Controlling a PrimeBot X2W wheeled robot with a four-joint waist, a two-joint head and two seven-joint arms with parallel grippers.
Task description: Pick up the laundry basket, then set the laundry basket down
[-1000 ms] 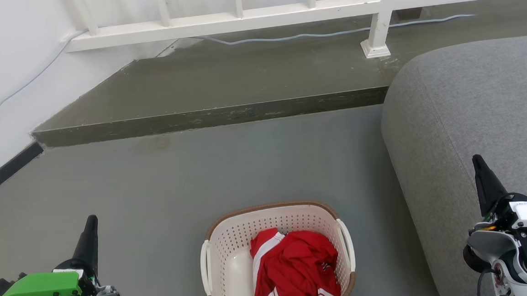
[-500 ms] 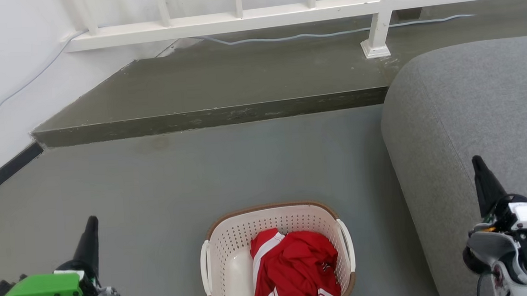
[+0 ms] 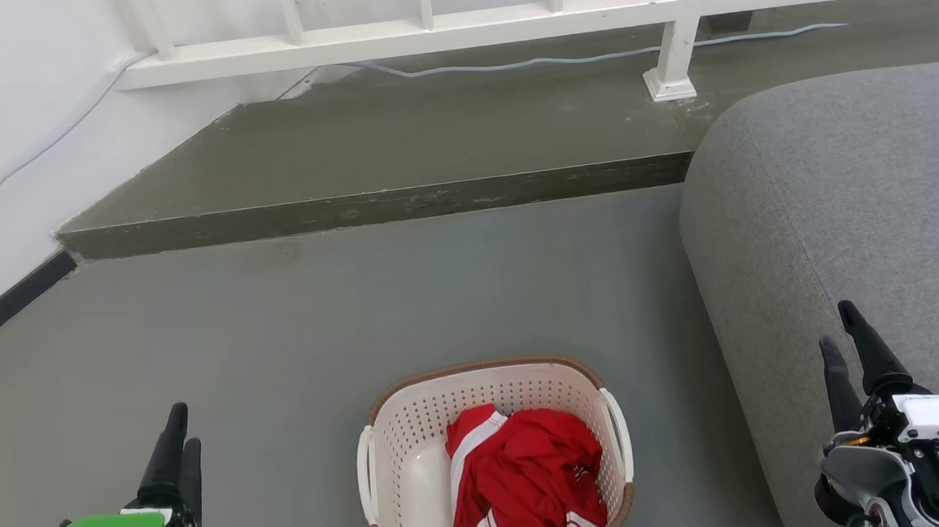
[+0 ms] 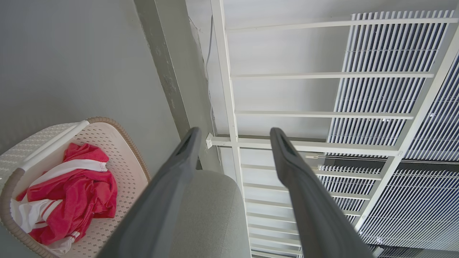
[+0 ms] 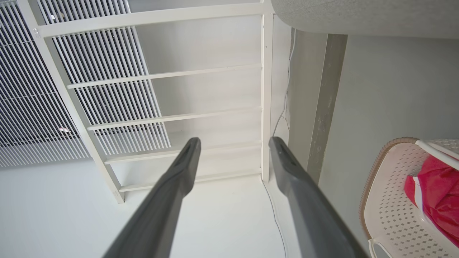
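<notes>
Laundry basket (image 3: 414, 430) upright, long axis left-right, left gripper (image 3: 184, 428) and right gripper (image 3: 837, 325) released

Grey floor (image 3: 374, 302); white railing (image 3: 504, 21); grey sofa (image 3: 864, 190)

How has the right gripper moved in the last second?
Yes. The right gripper slid down the head view, toward the bottom edge, judged against the grey sofa.

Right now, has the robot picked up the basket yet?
Not yet. Done: nothing so far; the basket sits on the floor with red clothes inside. In hand: the left gripper and right gripper are open and empty, one on each side, not touching it. Left: grab the handles, lift, then set it down.
</notes>
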